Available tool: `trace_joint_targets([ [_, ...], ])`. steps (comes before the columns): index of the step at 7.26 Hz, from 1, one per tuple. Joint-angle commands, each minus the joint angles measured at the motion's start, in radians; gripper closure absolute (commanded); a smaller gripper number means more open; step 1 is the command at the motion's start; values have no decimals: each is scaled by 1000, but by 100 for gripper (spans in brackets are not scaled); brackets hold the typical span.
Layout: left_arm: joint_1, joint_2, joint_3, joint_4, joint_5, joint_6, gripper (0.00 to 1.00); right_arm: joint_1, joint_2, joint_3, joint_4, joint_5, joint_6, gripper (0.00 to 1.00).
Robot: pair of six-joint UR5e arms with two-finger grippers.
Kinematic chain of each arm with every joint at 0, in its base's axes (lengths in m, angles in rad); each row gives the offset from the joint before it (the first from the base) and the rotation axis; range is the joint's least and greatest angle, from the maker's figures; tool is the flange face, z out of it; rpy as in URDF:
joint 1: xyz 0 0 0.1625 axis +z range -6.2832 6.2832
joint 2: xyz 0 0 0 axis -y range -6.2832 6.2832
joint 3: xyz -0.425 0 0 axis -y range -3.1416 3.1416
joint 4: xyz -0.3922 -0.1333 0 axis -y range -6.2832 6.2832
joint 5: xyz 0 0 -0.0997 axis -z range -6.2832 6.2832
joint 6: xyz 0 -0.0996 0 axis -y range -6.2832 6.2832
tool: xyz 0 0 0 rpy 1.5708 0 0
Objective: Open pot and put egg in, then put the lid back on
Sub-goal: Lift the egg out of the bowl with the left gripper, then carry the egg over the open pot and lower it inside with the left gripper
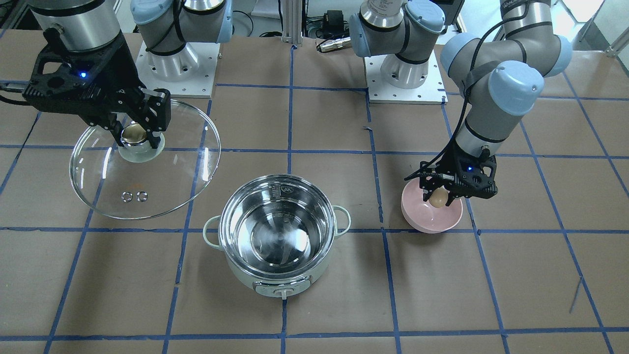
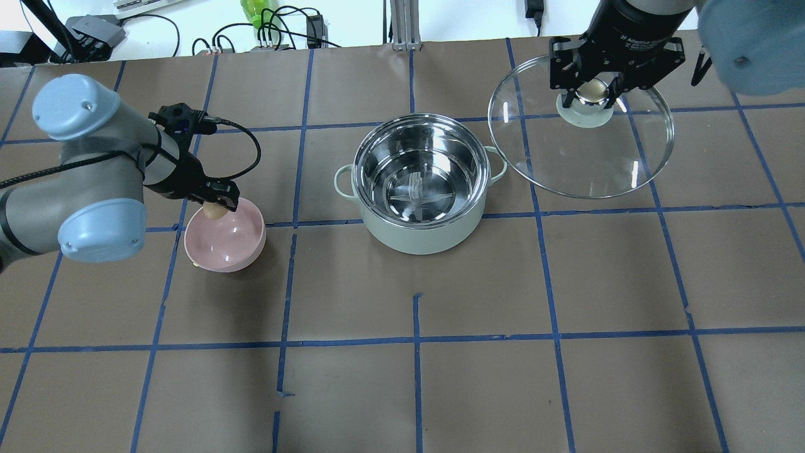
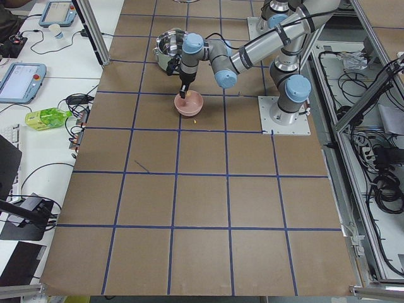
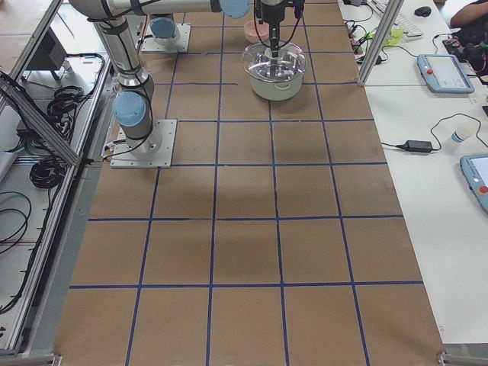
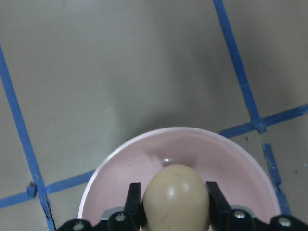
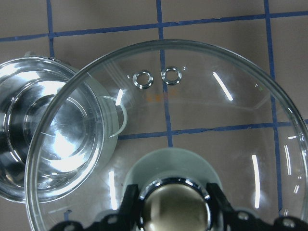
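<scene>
The pot (image 2: pixel 421 236) stands open near the middle of the table (image 2: pixel 566 377), with its steel inside bare. Brown paper crossed by blue tape lines lies flat on every side of it.

The right gripper (image 1: pixel 139 137) is closed on the knob of the lid (image 1: pixel 167 177) and holds the glass in the air, off to the robot's right of the pot. From overhead, the lid's rim overlaps the pot's nearest side handle. Only the right wrist view shows part of the pot's rim through the glass, to the left of the 2 vent rings.

The left gripper (image 2: pixel 215 209) pinches the egg (image 5: pixel 175 195) between its 2 fingers, over the near edge of a pink bowl (image 1: pixel 430 223). The bowl sits on the robot's left, well apart from the pot, with flat table between them. Whether the egg touches the bowl is unclear. A small yellow bit (image 2: pixel 197 265) lies just beside the bowl.
</scene>
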Motion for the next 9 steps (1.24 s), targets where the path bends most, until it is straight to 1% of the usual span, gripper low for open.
trace_joint_targets([
  [1,-126,-11,171,-175,-3,-228,80,-2,0,0,1,-1,0,98],
  [3,-255,-37,242,-187,-3,-404,80,0,0,0,0,0,0,98],
  [4,-333,-61,249,-178,11,-504,80,-2,0,0,0,0,0,98],
  [5,-400,-106,259,-101,95,-535,80,-2,0,0,0,0,1,98],
  [6,-439,-164,275,-21,109,-568,80,-2,0,0,0,0,2,98],
  [7,-450,-210,308,33,106,-566,80,-2,0,0,0,0,2,98],
  [8,-453,-227,337,33,102,-573,80,-2,0,0,0,0,0,98],
  [9,-453,-252,341,37,95,-579,80,-2,0,0,1,0,0,98],
])
